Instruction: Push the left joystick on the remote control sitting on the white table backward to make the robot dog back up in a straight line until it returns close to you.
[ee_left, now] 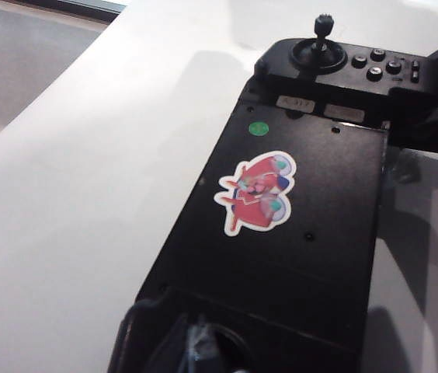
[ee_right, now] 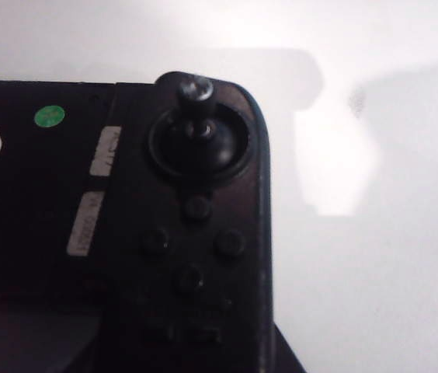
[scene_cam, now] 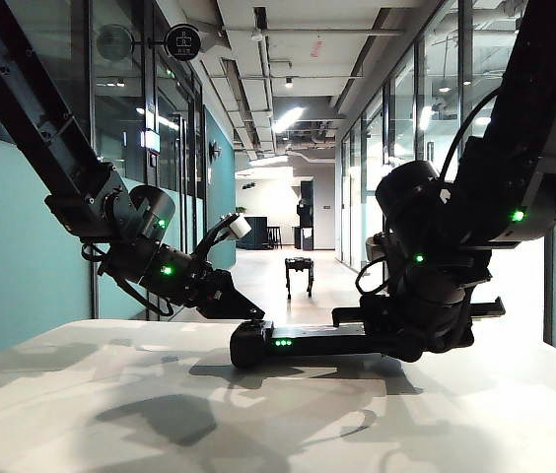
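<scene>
The left end effector (scene_cam: 246,307) sits low over the left-hand lobe of the remote control (scene_cam: 303,343). Its jaws are pressed together (the wrist view shows only a blurred dark tip). The left joystick is hidden beneath that tip.

The right end effector (scene_cam: 377,320) is at the opposite end of the handset. Its fingers (ee_left: 436,128) stand against opposite edges of the right-hand lobe, pinching the remote control. The right-hand stick (ee_right: 196,97) stands free and untouched.

The handset is held above the white desk (scene_cam: 110,394), its green lights (scene_cam: 282,343) facing you and a red sticker (ee_left: 256,190) on its top. The robot dog (scene_cam: 299,274) stands far down the corridor, well apart from the desk.
</scene>
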